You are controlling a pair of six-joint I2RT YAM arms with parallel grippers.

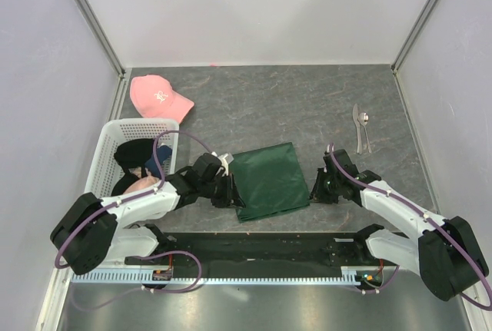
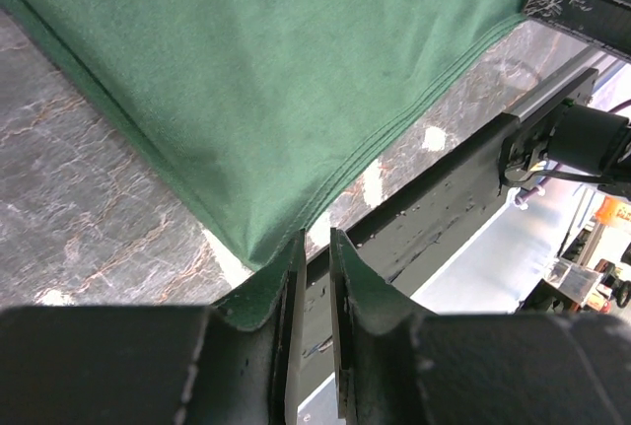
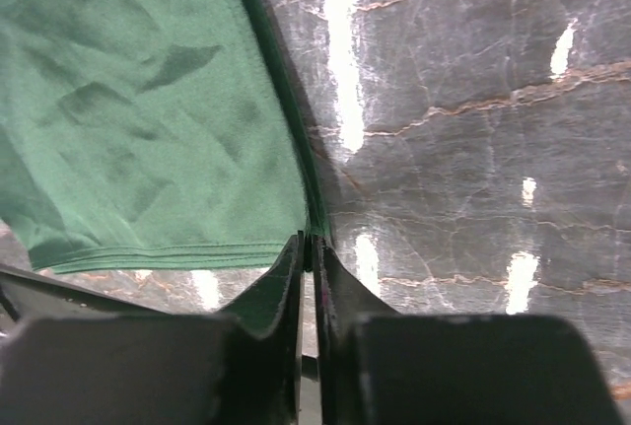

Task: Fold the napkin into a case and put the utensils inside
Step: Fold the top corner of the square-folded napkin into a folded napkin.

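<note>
Napkin (image 1: 269,181): dark green, folded flat with stacked edges, mid-counter (image 1: 292,100) between the two arms and slightly skewed.

Left arm (image 1: 138,204): reaches low from the near left, forearm angled right, wrist almost at counter level. Left pincer (image 2: 314,243) sits at the napkin's left edge, toward the near corner. Jaws narrowly parted; the dark rail shows through the gap. The cloth's corner meets the tips, but a pinch on it cannot be told.

Right arm (image 1: 392,204): mirrors it from the near right, elbow bent, forearm pointing left, wrist low. Right pincer (image 3: 310,240) is at the napkin's near right corner, jaws drawn almost together on the cloth's hem, which runs straight in between the tips.

Utensils (image 1: 361,127): two silver pieces side by side on bare counter, far right, well apart from napkin and both pincers.

Far left: pink cap (image 1: 157,97). Nearer, along the left edge, white basket (image 1: 108,139) holding a black garment (image 1: 134,153).
</note>
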